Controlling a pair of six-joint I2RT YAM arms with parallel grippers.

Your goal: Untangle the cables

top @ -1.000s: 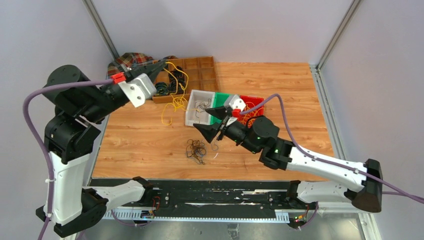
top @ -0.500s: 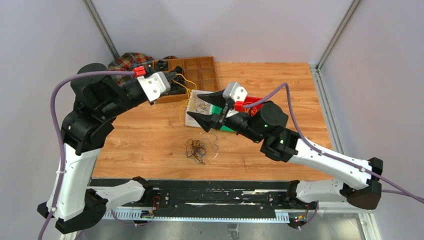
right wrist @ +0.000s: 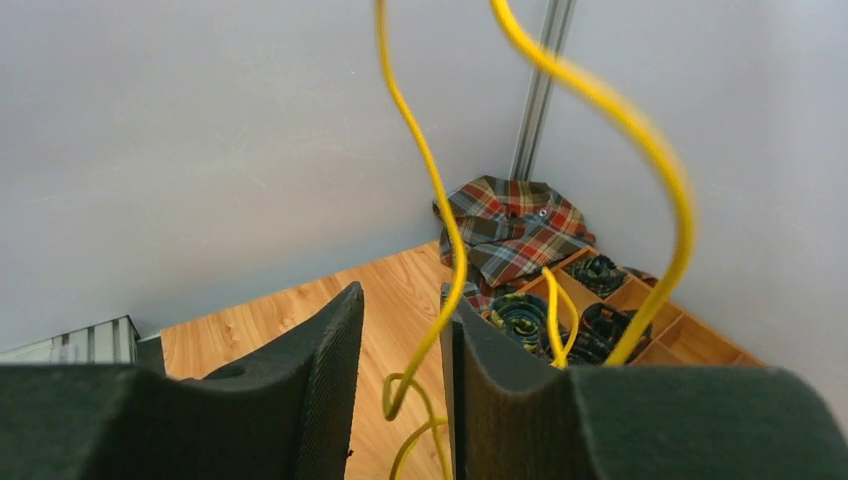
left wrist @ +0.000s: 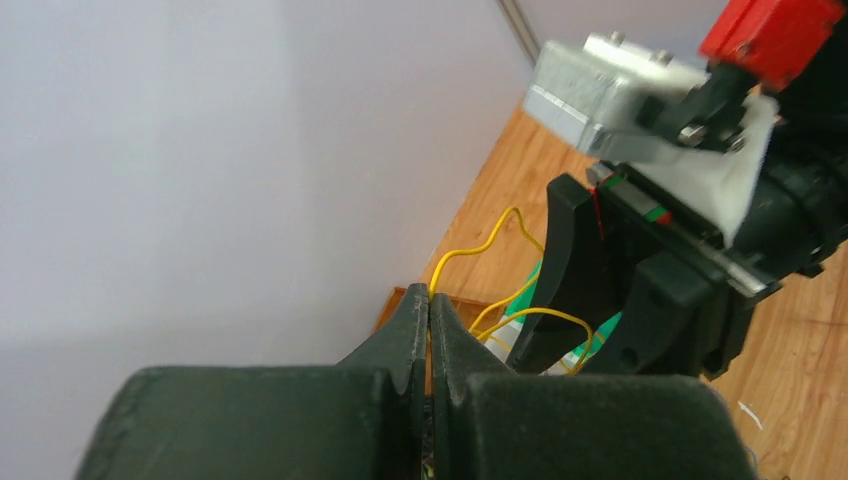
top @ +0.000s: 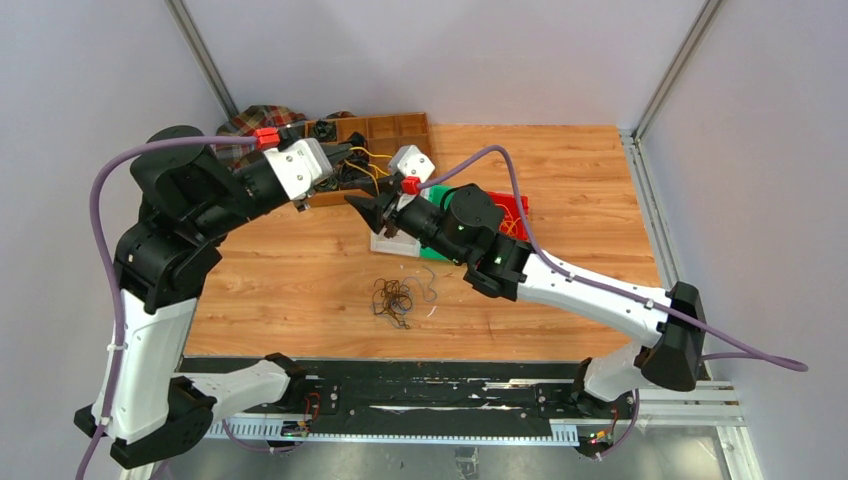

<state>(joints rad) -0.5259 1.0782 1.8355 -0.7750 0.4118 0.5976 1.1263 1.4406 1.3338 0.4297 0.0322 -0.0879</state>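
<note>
right wrist view showed the yellow cable (right wrist: 425,160) hanging between the half-spread fingers of the right gripper (right wrist: 405,320); left wrist view showed the left gripper (left wrist: 430,305) pressed together, pinching it.

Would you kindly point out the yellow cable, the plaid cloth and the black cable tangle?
yellow cable (right wrist: 648,143): right wrist view, its thick curved strand.
plaid cloth (right wrist: 515,230): right wrist view, its middle.
black cable tangle (top: 393,298): top external view, the tangle's centre.
</note>
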